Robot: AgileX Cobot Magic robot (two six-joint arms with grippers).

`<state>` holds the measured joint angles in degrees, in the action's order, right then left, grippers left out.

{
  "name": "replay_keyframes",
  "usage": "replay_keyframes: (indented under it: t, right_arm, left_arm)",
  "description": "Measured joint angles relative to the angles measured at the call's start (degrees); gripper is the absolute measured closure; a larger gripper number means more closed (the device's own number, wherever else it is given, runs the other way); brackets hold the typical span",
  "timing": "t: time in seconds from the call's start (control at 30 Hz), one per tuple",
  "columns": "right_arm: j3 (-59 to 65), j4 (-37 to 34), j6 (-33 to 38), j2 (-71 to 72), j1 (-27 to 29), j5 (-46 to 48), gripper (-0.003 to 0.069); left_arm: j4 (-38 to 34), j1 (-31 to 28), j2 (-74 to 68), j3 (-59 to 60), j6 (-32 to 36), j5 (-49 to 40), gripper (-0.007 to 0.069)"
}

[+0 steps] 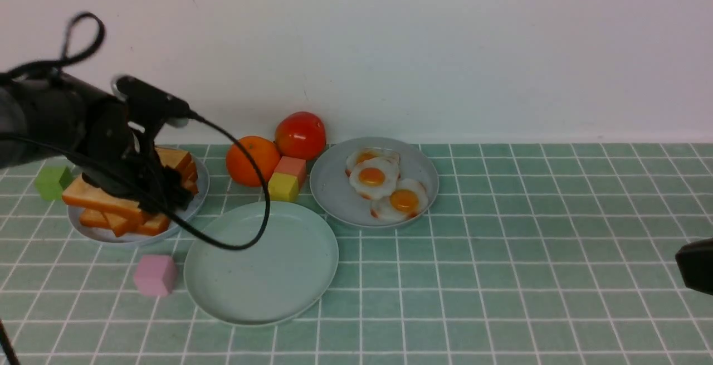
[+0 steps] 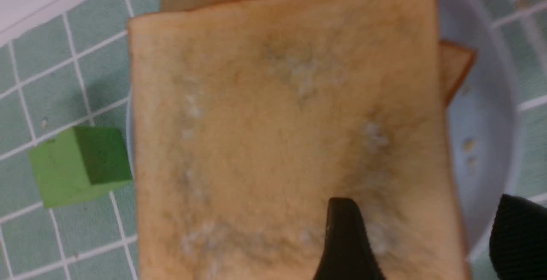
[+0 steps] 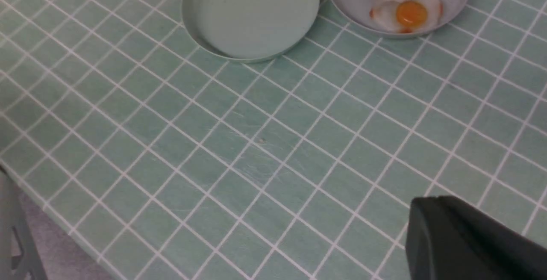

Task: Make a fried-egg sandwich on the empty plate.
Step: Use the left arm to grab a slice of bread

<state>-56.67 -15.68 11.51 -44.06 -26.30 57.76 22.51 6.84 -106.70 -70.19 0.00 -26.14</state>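
Note:
Square toast slices (image 1: 103, 200) lie stacked on a greyish-blue plate (image 1: 201, 185) at the far left. My left gripper (image 1: 164, 192) is down on that stack and open. In the left wrist view one finger (image 2: 342, 237) lies over the top toast slice (image 2: 277, 122) and the other hangs off its edge over the plate (image 2: 483, 113). The empty plate (image 1: 262, 264), pale mint, sits in front of the stack with nothing on it. Three fried eggs (image 1: 373, 176) lie on a second greyish-blue plate (image 1: 334, 186). My right gripper (image 1: 693, 264) is shut, raised high above the table at the right edge.
An orange (image 1: 252, 160), a tomato (image 1: 301, 134), a pink block (image 1: 291, 167) and a yellow block (image 1: 283, 186) crowd between the two greyish-blue plates. A green cube (image 1: 53, 182) sits left of the toast, a pink cube (image 1: 155, 275) left of the mint plate. The left arm's cable (image 1: 245, 231) droops over the mint plate.

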Motion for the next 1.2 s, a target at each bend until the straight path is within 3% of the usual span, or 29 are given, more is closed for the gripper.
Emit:
replay_keyframes:
  t: [0.17, 0.3, 0.33, 0.43, 1.2]
  right_arm:
    - [0.0, -1.27, 0.13, 0.0, 0.0, 0.13, 0.065]
    - [0.0, -1.5, 0.13, 0.0, 0.0, 0.19, 0.0648]
    - [0.0, -1.54, 0.13, 0.0, 0.0, 0.19, 0.0646]
    - [0.0, -1.7, 0.17, 0.0, 0.0, 0.19, 0.0645]
    - [0.0, -1.7, 0.55, 0.0, 0.0, 0.89, 0.0633]
  left_arm:
    - [1.49, 0.06, -1.86, -0.51, 0.0, 0.36, 0.0185]
    - [0.79, 0.06, -2.03, -0.66, 0.0, 0.07, 0.0272]
    - [0.69, 0.01, -2.03, -0.66, 0.0, -0.16, 0.0333]
    - [0.55, 0.01, -2.03, -0.84, 0.0, -0.6, 0.0365]
    - [-2.85, 0.07, 0.89, -0.67, 0.0, -3.82, 0.04]
